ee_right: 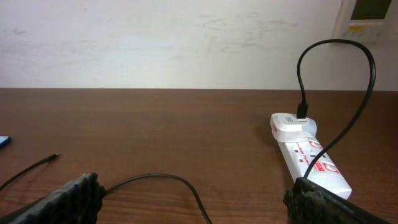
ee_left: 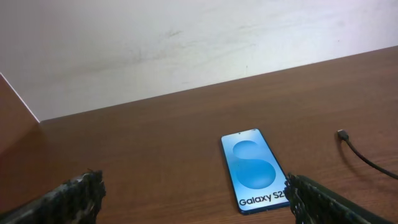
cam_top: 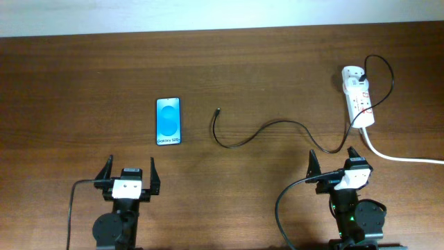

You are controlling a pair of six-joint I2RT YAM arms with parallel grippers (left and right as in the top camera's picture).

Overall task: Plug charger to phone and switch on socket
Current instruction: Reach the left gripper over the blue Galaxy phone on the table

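The phone (cam_top: 168,121) lies flat, blue screen up, left of centre; in the left wrist view it (ee_left: 254,168) sits just ahead, towards my right finger. The thin black charger cable (cam_top: 267,128) snakes across the table, its small plug end (cam_top: 218,110) free, right of the phone; the plug end also shows in the left wrist view (ee_left: 341,133). The white socket strip (cam_top: 357,95) lies at the far right with a white adapter plugged in. My left gripper (cam_top: 129,171) is open and empty, nearer than the phone. My right gripper (cam_top: 332,164) is open and empty, with the cable (ee_right: 180,183) on the table below it.
A thick white mains cord (cam_top: 402,158) runs from the strip off the right edge. A pale wall (ee_right: 186,43) rises behind the table's far edge. The wooden table (cam_top: 83,83) spreads wide to the left of the phone.
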